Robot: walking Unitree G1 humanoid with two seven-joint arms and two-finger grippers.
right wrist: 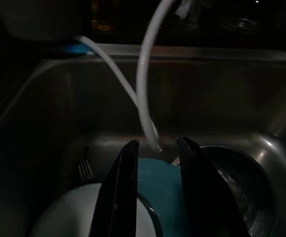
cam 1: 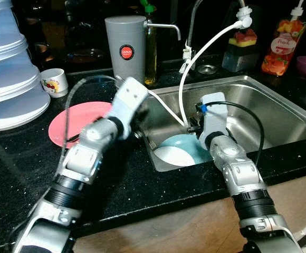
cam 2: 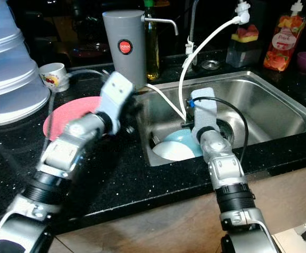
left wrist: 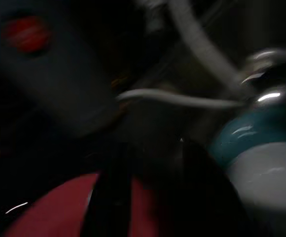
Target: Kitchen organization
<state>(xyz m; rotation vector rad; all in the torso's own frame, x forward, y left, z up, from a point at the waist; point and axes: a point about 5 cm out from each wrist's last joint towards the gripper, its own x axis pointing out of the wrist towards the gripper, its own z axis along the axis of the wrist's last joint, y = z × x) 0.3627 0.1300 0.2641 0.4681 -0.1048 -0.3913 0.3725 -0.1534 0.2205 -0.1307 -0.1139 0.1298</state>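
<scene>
Sink dishes: our right end effector (right wrist: 155, 148), fingers apart over the teal bowl (right wrist: 160, 185), should straddle its rim squarely before closing; left end effector's state unclear.

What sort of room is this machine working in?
Most likely a home kitchen: a steel sink set in a black counter, plates lying in it, and a tap above.
</scene>
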